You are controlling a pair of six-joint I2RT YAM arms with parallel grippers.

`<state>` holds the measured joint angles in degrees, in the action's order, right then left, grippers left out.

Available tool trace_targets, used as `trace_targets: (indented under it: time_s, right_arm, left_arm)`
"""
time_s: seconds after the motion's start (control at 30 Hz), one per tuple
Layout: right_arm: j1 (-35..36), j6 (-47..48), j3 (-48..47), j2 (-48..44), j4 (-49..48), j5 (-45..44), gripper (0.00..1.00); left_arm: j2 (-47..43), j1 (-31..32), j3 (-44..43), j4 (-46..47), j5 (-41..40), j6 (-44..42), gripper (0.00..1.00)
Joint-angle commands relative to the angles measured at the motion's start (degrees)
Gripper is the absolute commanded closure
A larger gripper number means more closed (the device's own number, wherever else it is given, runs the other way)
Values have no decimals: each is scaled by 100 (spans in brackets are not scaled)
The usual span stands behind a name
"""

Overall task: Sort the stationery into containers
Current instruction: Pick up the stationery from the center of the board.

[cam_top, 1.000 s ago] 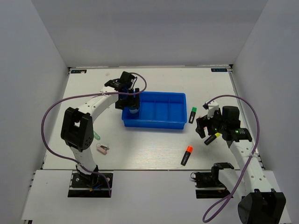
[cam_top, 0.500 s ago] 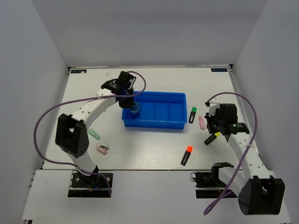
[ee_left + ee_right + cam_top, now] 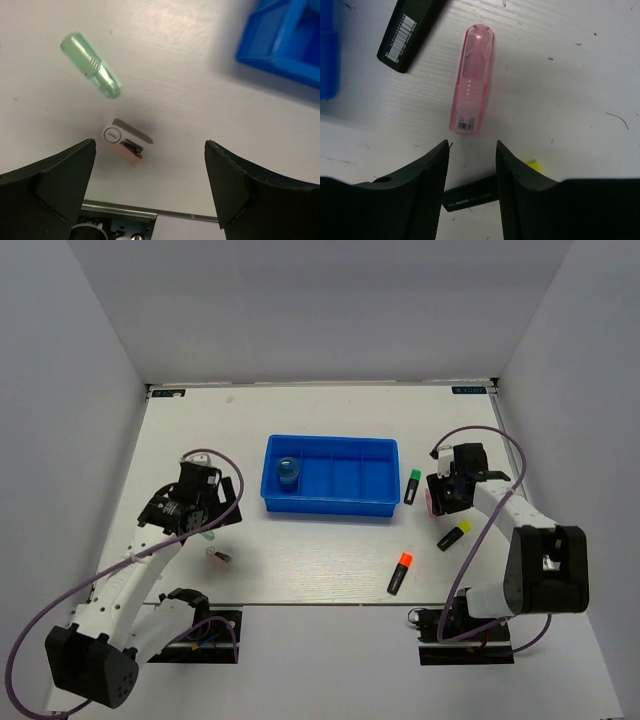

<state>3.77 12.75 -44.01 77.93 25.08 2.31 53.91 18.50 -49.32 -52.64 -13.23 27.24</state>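
Top external: blue tray [image 3: 330,507] at mid-counter [image 3: 300,420], 4 compartments, small blue round piece [image 3: 287,471] in the leftmost. Green-capped highlighter [image 3: 411,486] just right of the tray. Yellow-capped highlighter [image 3: 453,535] and orange-capped highlighter [image 3: 400,573] nearer the bases, well apart from each other. Right gripper [image 3: 440,497] low beside the green-capped one, mostly covering a pink piece [image 3: 431,503]. Left gripper [image 3: 203,527] left of the tray, over a pale green piece [image 3: 207,536]; small pink-and-white piece [image 3: 218,558] just below it. Gripper spread not readable from up here.

Left wrist fills that in: left gripper [image 3: 149,150] spread wide and released, nothing between the fingers [image 3: 50,190]. Pale green piece [image 3: 91,65] seen as a translucent ribbed cap lying diagonally. Pink-and-white piece [image 3: 126,143] flat on the counter between the 2 fingertips, touching neither. Tray corner [image 3: 285,40] at upper right, blurred.

Right wrist: right gripper [image 3: 472,146] parted only narrowly, grasping nothing. Pink piece [image 3: 472,80] fully visible here, a clear pink capsule with a small label, just ahead of the fingertips and near in line with the gap. Barcoded black barrel of the green-capped highlighter [image 3: 410,30] at upper left, cap out of shot. Yellow-capped highlighter [image 3: 470,195] partly hidden behind the fingers.
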Motion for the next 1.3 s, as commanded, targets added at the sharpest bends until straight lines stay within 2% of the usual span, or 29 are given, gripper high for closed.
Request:
trace_targets:
  time_s: [0.0,0.23,0.53,0.6,0.73,0.77,0.8,0.9,1.07,1.27]
  right_arm:
    - [18,61,-494,448,-390,139,54]
    - [71,-54,-741,1004,-495,341,52]
    - [256,-10,-574,1462,-592,-204,51]
    - [300,25,-521,1558,-619,-573,53]
    - [274,61,-573,1761,-452,-907,64]
    - [265,78,-556,1813,-443,-925,69]
    - [247,52,-547,1813,-408,-942,81]
    - [238,78,-477,1700,-399,-969,97]
    - [168,183,-302,1094,-355,-1013,100]
    - [194,245,-643,-310,163,-442,100]
  left_arm:
    - [-249,-285,369,17,215,-35,0]
    - [-601,-681,713,62,585,-176,0]
    - [-908,-927,1082,263,576,-176,0]
    - [-917,-954,1109,281,576,-158,0]
    - [-891,-1006,1162,316,647,-132,0]
    - [-891,-1015,1162,299,621,-123,0]
    - [-891,-1007,1153,298,646,-123,0]
    - [-926,-1015,1170,298,673,-114,0]
    - [-865,-1024,1179,246,734,-44,0]
    - [-602,-1217,1048,9,647,158,4]
